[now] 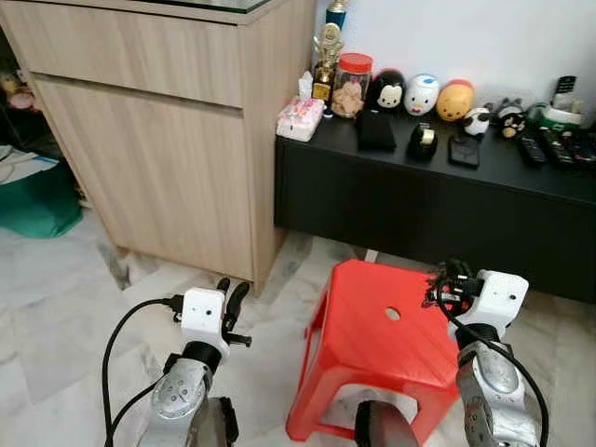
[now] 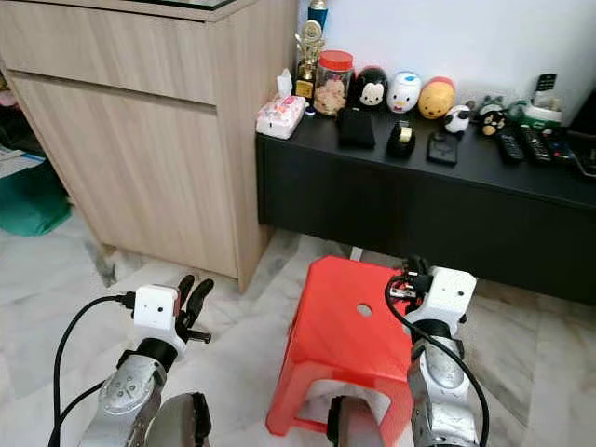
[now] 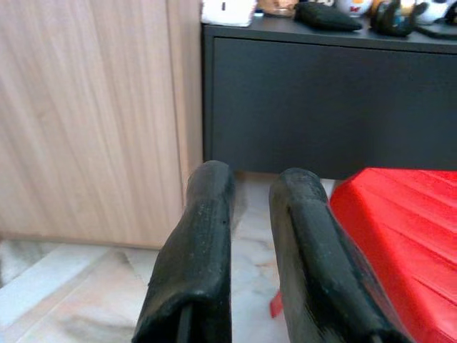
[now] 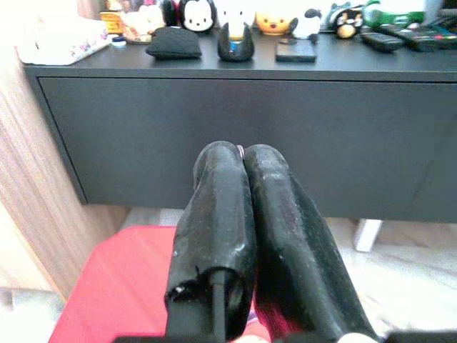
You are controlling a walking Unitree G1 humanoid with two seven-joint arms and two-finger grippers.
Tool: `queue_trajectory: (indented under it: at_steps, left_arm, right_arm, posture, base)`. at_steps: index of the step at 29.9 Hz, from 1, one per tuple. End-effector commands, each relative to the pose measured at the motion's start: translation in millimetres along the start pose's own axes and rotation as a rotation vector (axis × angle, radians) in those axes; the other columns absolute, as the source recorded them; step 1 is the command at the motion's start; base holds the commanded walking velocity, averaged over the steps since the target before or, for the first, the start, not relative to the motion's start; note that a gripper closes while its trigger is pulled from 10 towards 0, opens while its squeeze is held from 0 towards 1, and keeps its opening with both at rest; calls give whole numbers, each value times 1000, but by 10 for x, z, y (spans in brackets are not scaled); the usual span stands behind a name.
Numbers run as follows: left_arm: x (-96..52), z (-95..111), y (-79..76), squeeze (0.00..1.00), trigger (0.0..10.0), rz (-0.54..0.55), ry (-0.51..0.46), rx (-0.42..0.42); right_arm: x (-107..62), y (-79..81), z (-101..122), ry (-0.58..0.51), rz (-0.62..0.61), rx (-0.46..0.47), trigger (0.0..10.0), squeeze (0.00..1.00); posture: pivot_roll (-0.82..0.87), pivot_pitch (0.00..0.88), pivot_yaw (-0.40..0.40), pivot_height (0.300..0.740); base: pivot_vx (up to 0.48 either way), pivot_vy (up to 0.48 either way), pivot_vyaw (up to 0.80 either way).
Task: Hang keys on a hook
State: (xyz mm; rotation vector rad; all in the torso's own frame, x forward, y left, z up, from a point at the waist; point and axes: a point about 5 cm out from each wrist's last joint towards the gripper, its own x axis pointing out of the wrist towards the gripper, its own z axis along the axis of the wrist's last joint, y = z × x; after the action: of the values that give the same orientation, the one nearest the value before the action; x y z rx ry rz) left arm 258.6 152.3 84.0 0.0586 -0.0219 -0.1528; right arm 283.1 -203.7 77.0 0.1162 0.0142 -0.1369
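Note:
My right gripper (image 1: 449, 274) hovers over the back right corner of a red plastic stool (image 1: 372, 345). Its fingers (image 4: 214, 207) are pressed shut, and a thin pale sliver of the keys (image 4: 240, 149) peeks out between the tips; the rest of the keys is hidden. My left gripper (image 1: 231, 292) is held low over the marble floor, left of the stool and near the corner of a wooden cabinet (image 1: 168, 158). Its fingers (image 3: 207, 236) stand slightly apart with nothing between them.
A low black cabinet (image 1: 419, 200) runs along the white wall behind the stool. On it lie a tissue pack (image 1: 300, 118), a jar (image 1: 352, 86), a black pouch (image 1: 376, 130), toy figures and remotes (image 1: 559, 147). A green bag (image 1: 37, 200) sits on the floor at far left.

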Motion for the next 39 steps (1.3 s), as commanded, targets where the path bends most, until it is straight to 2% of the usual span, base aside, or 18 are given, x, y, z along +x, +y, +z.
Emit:
queue_trajectory:
  at_steps: [1,21,26,31,39]
  left_arm:
    - [0,-14,-5,0,10000,-1,5,-5]
    - [-12,-16,-1,0,10000,1,6,-3]
    - [-9,-14,-2,0,10000,1,7,5]
    - [-10,-18,-2,0,10000,-2,8,4]
    - [-19,-26,-10,0,10000,-6,11,-2]
  right_arm:
    - [14,-26,5,8,-5,2,10000,0]
    - [41,-16,2,29,2,3,10000,0]
    - [50,8,15,35,40,-18,10000,0]
    - [60,-45,4,55,17,-31,10000,0]
    - [58,-37,22,45,31,-20,10000,0]
  posture:
    - [-1,0,-91,591]
    - [-1,0,-92,591]
    - [0,0,-93,591]
    - [-4,0,-93,621]
    - [-3,0,-96,676]
  base:
    - [-311,0,0]
    - [-314,0,0]
    - [0,0,0]
    - [0,0,0]
    - [0,0,0]
